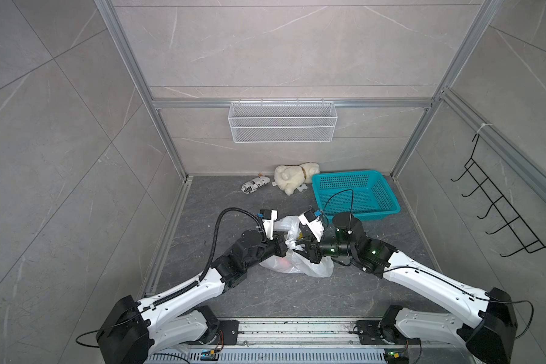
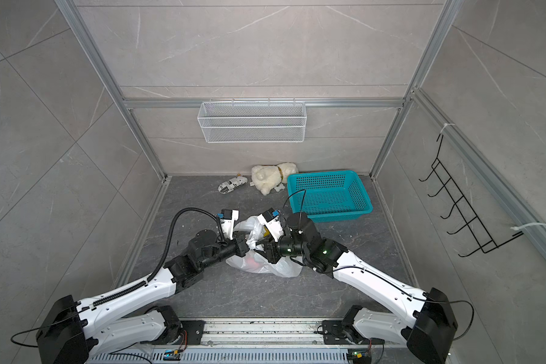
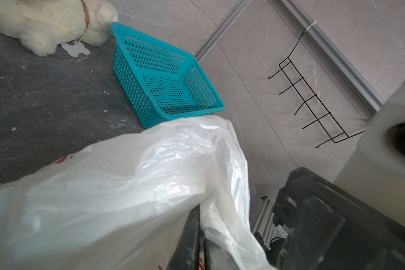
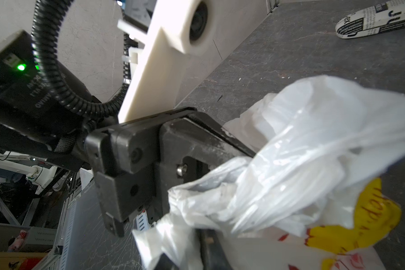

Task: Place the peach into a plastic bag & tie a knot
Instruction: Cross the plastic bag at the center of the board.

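The plastic bag (image 1: pixel 297 268) is lying crumpled in the middle of the dark desk (image 1: pixel 265 296), right where the two arms are meeting. It is looking thin, milky and half see-through, creased all over, with one loose fold puffing up behind the grippers. A soft reddish glow is coming through its lower part: that is the peach (image 1: pixel 282 262), sitting inside.

The left gripper (image 1: pixel 283 247) is coming in from one side, its fingers (image 3: pixel 187 238) pressed together and pinching a strip of the white film, which is draping over them in the left wrist view. The right gripper (image 1: pixel 300 246) is facing it from the other side, buried in plastic; whether its fingers are apart or together, I cannot tell.

Between them the neck (image 1: pixel 291 243) is bunching into a twisted white wad. Whether a knot is sitting there, I cannot make out. In the right wrist view a yellow patch (image 4: pixel 360 222) with red lettering is showing on the bag.

Farther back, a teal basket (image 1: pixel 363 216), a plush toy (image 1: pixel 292 178) and a printed packet (image 1: pixel 255 185) are lying well apart from the bag.
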Motion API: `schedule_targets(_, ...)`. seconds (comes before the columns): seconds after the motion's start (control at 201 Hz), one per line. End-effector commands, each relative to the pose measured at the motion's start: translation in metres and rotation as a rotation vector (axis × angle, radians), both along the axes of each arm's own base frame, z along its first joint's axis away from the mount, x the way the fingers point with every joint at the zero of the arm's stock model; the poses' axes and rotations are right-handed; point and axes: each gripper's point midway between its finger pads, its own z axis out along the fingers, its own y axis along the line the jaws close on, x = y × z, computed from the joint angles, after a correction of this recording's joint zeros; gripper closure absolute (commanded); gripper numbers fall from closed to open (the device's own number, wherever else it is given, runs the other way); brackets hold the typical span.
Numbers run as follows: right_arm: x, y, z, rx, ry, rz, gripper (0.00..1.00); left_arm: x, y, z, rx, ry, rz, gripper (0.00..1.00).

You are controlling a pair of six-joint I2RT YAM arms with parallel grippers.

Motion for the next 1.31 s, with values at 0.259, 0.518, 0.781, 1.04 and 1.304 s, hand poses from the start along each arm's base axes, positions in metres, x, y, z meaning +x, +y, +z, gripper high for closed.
schedule_targets(0.259, 0.003, -0.015, -0.007, -0.063, -0.050, -0.063, 0.69, -0.001, -0.005, 0.028, -0.098, -0.063, -0.026, 0.93)
schedule_targets(0.518, 0.003, -0.022, -0.005, -0.059, -0.077, -0.089, 0.58, -0.003, -0.008, 0.025, -0.113, -0.062, -0.041, 0.96)
schedule_targets(0.781, -0.001, -0.026, 0.000, -0.051, -0.100, -0.083, 0.47, -0.004, -0.008, 0.025, -0.126, -0.066, -0.046, 0.98)
schedule_targets(1.04, -0.007, -0.030, 0.007, -0.029, -0.123, -0.074, 0.44, -0.005, -0.009, 0.024, -0.130, -0.068, -0.054, 0.98)
schedule_targets(1.304, -0.011, -0.037, 0.017, -0.006, -0.152, -0.082, 0.40, -0.006, -0.009, 0.025, -0.134, -0.071, -0.062, 0.99)
